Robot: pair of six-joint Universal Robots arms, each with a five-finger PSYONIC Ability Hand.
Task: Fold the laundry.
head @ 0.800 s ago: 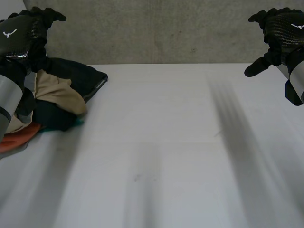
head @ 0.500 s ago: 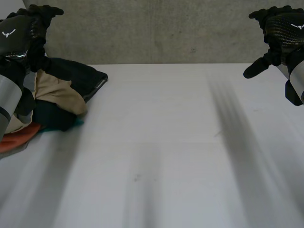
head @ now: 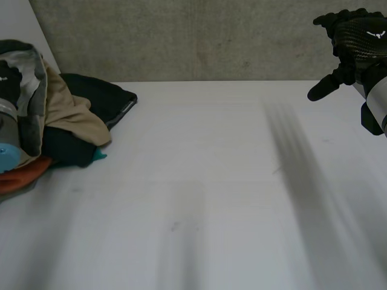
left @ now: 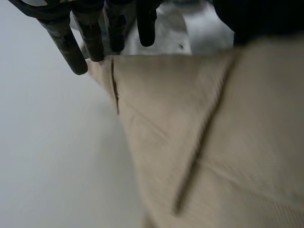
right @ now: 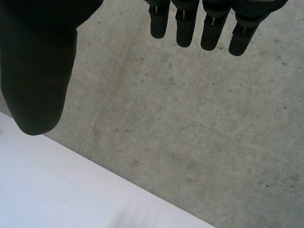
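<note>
A laundry pile lies at the table's left end. In it are a beige garment (head: 72,115), a dark garment (head: 103,93), a teal piece (head: 97,154) and an orange piece (head: 21,172). My left hand (head: 5,77) hangs at the pile's left side with its fingers (left: 66,45) straight and open. Under its palm lies the beige garment (left: 213,142), and a pale grey cloth (left: 166,33) lies at its fingertips. My right hand (head: 357,39) is raised over the table's far right, fingers (right: 185,28) straight, open and empty.
The white table (head: 211,181) stretches bare from the pile to the right hand. A grey concrete wall (head: 181,36) stands behind the table's back edge. The left forearm (head: 9,130) runs along the pile's left side.
My left hand has dropped from above the pile and moved left, down to the beige garment. The right hand has barely shifted.
</note>
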